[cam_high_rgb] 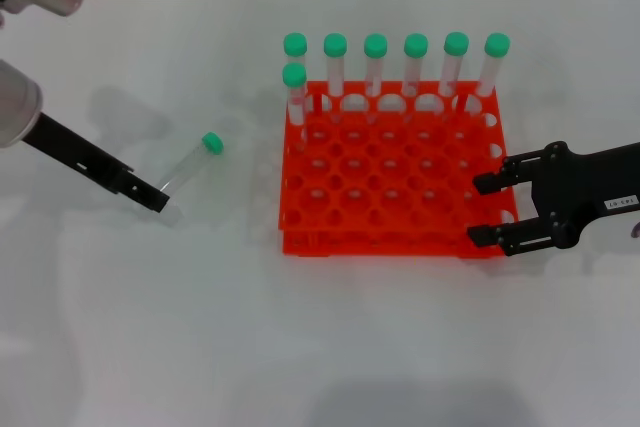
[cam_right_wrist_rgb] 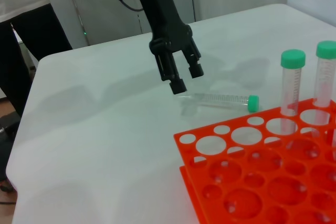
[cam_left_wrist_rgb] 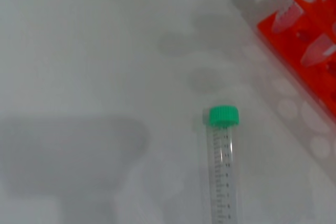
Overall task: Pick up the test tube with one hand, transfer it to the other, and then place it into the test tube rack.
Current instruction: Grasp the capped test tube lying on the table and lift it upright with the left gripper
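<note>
A green-capped test tube (cam_high_rgb: 188,165) lies on its side on the white table (cam_high_rgb: 150,327), clear of the rack, its cap pointing toward the orange-red test tube rack (cam_high_rgb: 395,182) and its tapered end toward the left gripper (cam_high_rgb: 150,194). That gripper hangs just over the tube's tapered end, its two black fingers (cam_right_wrist_rgb: 177,83) wide apart and holding nothing; the right wrist view shows the fingertips right above the tube's tip, and contact cannot be confirmed. In the left wrist view the tube (cam_left_wrist_rgb: 222,166) runs straight out ahead of the gripper, cap farthest from it, with the rack's corner (cam_left_wrist_rgb: 310,40) beyond and to one side.

The rack sits well past the tube's capped end from the left gripper. Seven more green-capped tubes (cam_high_rgb: 415,72) stand upright in it, six along the far row and one in the next row at the corner nearest the lying tube.

The right gripper (cam_high_rgb: 492,210), marked with a small white label (cam_high_rgb: 620,203), is at the rack's opposite side, its fingers spread wide and empty, fingertips over the rack's near right edge.
</note>
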Robot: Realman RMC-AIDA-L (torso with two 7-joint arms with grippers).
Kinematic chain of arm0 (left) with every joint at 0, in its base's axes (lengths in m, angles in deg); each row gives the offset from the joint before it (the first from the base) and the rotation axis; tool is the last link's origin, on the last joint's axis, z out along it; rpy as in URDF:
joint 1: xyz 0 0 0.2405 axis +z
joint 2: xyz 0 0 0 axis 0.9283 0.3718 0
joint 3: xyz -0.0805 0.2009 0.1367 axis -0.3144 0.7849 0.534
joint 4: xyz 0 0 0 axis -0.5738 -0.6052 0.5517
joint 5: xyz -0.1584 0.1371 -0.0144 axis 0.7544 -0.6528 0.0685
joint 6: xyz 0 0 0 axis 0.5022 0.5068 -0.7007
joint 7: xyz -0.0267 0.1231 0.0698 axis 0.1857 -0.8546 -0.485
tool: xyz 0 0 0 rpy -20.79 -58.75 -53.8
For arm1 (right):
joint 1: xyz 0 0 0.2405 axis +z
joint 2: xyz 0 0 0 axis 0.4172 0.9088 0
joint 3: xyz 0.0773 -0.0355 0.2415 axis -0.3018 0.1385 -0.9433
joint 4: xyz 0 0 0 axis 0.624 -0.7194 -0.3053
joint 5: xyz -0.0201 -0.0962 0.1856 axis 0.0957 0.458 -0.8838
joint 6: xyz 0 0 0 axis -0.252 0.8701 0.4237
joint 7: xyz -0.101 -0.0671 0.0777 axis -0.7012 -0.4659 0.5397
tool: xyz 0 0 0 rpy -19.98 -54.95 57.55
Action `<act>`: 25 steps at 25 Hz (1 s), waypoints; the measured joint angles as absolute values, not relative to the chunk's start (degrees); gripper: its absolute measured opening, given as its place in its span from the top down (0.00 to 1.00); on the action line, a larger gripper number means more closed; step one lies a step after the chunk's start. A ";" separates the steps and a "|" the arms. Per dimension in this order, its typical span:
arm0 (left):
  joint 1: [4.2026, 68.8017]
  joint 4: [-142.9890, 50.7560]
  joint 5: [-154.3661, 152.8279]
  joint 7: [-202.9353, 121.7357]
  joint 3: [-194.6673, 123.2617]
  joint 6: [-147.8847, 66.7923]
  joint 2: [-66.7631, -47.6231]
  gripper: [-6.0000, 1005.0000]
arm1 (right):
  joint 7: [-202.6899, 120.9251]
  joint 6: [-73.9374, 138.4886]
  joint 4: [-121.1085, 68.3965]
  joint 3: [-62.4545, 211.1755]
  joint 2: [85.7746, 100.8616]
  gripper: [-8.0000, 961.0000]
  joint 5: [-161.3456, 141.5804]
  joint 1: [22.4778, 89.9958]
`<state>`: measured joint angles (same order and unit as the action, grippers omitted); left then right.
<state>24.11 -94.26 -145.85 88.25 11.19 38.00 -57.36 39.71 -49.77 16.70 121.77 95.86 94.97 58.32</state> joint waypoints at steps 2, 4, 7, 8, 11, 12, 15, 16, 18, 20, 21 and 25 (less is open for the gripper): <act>23.90 -93.35 -145.99 89.12 11.76 36.63 -57.56 0.22 | 39.71 -49.76 16.52 121.77 95.88 0.30 94.95 58.44; 23.70 -92.06 -146.10 90.06 12.60 35.16 -57.68 0.22 | 39.68 -49.72 16.30 121.76 95.89 0.30 94.94 58.70; 23.20 -90.12 -146.43 90.40 13.27 33.61 -58.11 0.23 | 39.64 -49.66 16.19 121.77 95.91 0.30 94.91 58.83; 23.07 -89.73 -146.64 90.44 13.32 33.11 -58.31 0.23 | 39.64 -49.62 16.19 121.76 95.92 0.30 94.91 58.84; 23.09 -89.52 -146.82 90.52 13.35 32.23 -58.63 0.24 | 39.63 -49.53 16.19 121.76 95.91 0.30 94.89 58.84; 23.12 -89.51 -146.82 90.53 13.36 32.03 -58.68 0.24 | 39.62 -49.49 16.19 121.76 95.92 0.30 94.87 58.84; 23.22 -89.50 -146.83 90.83 13.38 31.40 -58.75 0.24 | 39.62 -49.41 16.19 121.77 95.92 0.30 94.85 58.81; 23.23 -89.49 -146.84 90.95 13.38 31.25 -58.75 0.24 | 39.62 -49.36 16.19 121.76 95.91 0.30 94.84 58.78; 23.24 -89.47 -146.87 91.15 13.51 31.04 -58.75 0.25 | 39.62 -49.29 16.19 121.77 95.92 0.30 94.84 58.73; 23.26 -89.46 -146.89 91.21 13.80 31.01 -58.75 0.29 | 39.62 -49.26 16.19 121.77 95.91 0.30 94.84 58.71; 23.26 -89.45 -146.89 91.22 13.85 31.01 -58.75 0.33 | 39.62 -49.24 16.19 121.77 95.92 0.30 94.84 58.70; 23.16 -89.44 -146.93 91.60 14.07 31.02 -58.80 0.48 | 39.62 -49.12 16.14 121.76 95.91 0.30 94.84 58.68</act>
<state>23.16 -89.44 -146.93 91.60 14.07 31.02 -58.80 39.62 -49.12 16.14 121.76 95.91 94.84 58.68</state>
